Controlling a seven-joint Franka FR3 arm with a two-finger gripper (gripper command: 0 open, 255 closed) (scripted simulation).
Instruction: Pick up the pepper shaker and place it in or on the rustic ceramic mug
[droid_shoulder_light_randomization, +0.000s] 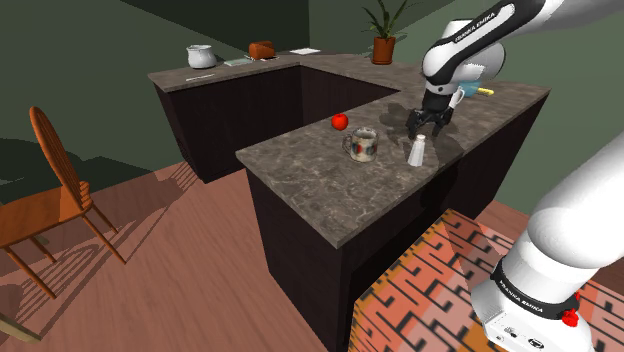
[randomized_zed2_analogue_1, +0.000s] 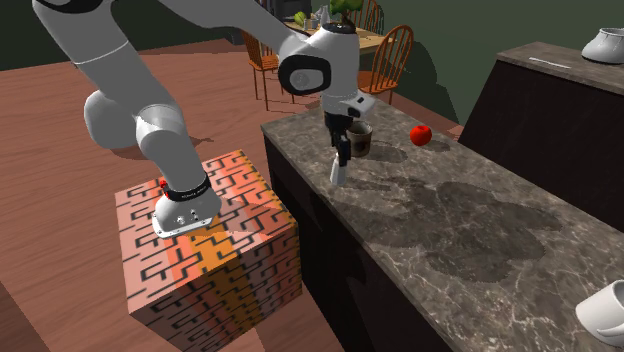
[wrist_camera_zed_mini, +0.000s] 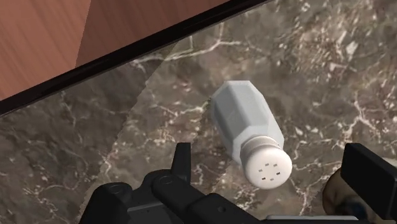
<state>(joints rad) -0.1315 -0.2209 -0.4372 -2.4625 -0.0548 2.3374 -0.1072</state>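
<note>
1. Shoulder view: the white pepper shaker (droid_shoulder_light_randomization: 417, 150) stands on the counter (droid_shoulder_light_randomization: 320, 190), just beside the mug (droid_shoulder_light_randomization: 362, 146).
2. Second exterior view: the gripper (randomized_zed2_analogue_1: 343, 148) hangs over it. Go straight down, slowly.
3. Wrist view: the fingers (wrist_camera_zed_mini: 182, 162) are spread wide, touching nothing. Squeeze its middle softly.

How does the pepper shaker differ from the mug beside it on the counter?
The pepper shaker is plain pale grey; the mug carries a coloured pattern. The shaker is slim with a holed cap; the mug is wider, open-topped, with a handle. Both stand upright on the dark marbled counter.
</note>
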